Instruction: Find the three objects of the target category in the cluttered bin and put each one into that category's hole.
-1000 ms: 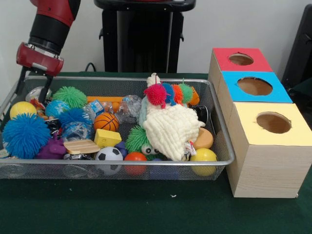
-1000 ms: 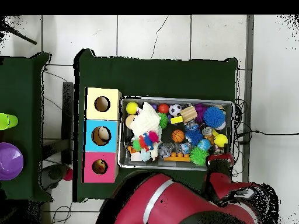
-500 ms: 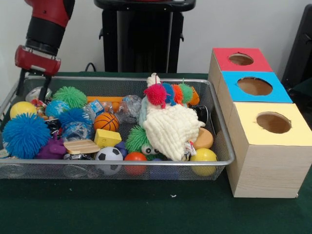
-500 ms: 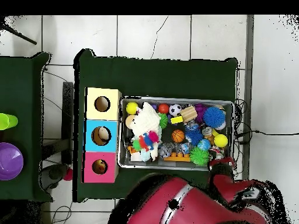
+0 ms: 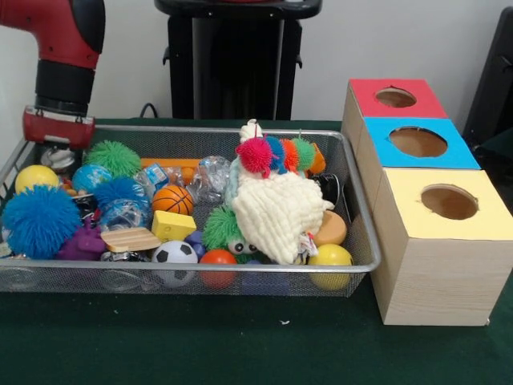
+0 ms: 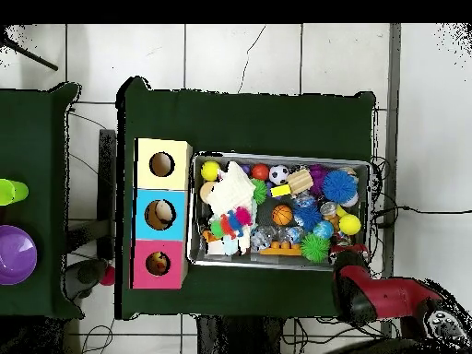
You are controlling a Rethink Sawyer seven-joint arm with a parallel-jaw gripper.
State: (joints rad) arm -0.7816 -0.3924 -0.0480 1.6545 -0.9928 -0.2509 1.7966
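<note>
A wire mesh bin [image 5: 96, 279] holds a jumble of toys: a blue spiky ball [image 5: 38, 220], a green spiky ball [image 5: 112, 158], a small basketball [image 5: 173, 199], a soccer ball [image 5: 175, 255], a yellow block [image 5: 175, 226] and a cream knitted toy [image 5: 276, 212]. My gripper [image 5: 54, 151] is down at the bin's far left corner, next to a yellow ball [image 5: 36, 178]; its tips are hidden among the toys. From overhead the gripper [image 6: 348, 251] sits at the bin's [image 6: 277, 157] lower right corner.
A wooden box stands right of the bin with a red hole [image 5: 396, 98], a blue hole [image 5: 418, 142] and a yellow hole [image 5: 449, 202]. A black stand [image 5: 236, 56] rises behind the bin. A purple bowl [image 6: 14, 255] sits on a side table.
The arm has swung to upright and the gripper has sunk lower into the bin's corner. The bin has shifted slightly to the left in the front view.
</note>
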